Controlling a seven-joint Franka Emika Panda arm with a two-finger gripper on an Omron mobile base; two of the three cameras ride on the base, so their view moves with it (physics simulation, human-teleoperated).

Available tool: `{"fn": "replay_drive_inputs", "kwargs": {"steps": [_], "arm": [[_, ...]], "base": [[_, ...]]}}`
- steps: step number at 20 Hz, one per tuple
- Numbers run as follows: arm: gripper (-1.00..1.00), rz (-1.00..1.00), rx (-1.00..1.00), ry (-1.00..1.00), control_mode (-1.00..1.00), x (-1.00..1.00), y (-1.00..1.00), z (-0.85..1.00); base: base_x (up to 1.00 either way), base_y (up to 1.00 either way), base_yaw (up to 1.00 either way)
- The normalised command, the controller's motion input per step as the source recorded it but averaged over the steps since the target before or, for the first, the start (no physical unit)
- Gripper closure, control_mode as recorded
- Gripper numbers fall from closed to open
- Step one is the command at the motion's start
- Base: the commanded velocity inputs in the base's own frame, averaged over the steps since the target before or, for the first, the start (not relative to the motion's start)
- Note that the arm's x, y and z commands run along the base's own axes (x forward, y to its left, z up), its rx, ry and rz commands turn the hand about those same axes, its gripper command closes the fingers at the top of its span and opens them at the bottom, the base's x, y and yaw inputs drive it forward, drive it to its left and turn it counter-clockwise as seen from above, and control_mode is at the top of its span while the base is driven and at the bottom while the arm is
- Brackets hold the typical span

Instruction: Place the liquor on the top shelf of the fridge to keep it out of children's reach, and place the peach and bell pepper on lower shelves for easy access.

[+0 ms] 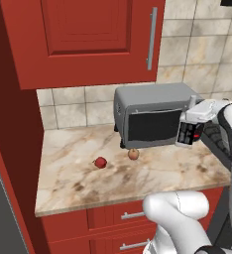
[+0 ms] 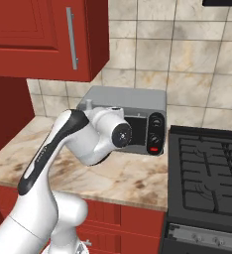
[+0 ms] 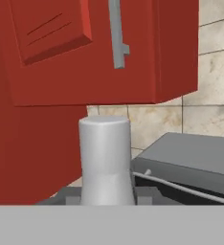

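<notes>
Claw (image 3: 106,198) clamped on the liquor (image 3: 106,158) by its cap end only; bottle may slip or swing, while peach (image 1: 133,154) and bell pepper (image 1: 101,162) sit mid-worktop (image 1: 152,176) by the microwave (image 1: 152,119).

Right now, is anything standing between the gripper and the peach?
Nothing visible on the counter blocks the peach, which lies just in front of the microwave. But the gripper is shut on the liquor.
</notes>
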Motion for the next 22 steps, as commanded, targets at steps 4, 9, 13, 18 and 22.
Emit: {"fn": "replay_drive_inputs", "kwargs": {"steps": [4, 9, 13, 18, 22], "arm": [[1.00, 0.05, -0.03, 0.00, -1.00, -0.31, 0.06, 0.48], [1.00, 0.03, -0.02, 0.00, 1.00, -0.14, 0.04, 0.17], [1.00, 0.00, 0.00, 0.00, 1.00, 0.00, 0.00, 0.00], [1.00, 0.00, 0.00, 0.00, 1.00, 0.00, 0.00, 0.00], [1.00, 0.00, 0.00, 0.00, 1.00, 0.00, 0.00, 0.00]], "base": [[0.00, 0.00, 0.00], [-0.35, 0.00, 0.10], [-0.72, 0.00, 0.30], [-0.62, 0.05, 0.58], [-0.36, 0.37, 0.69]]}}
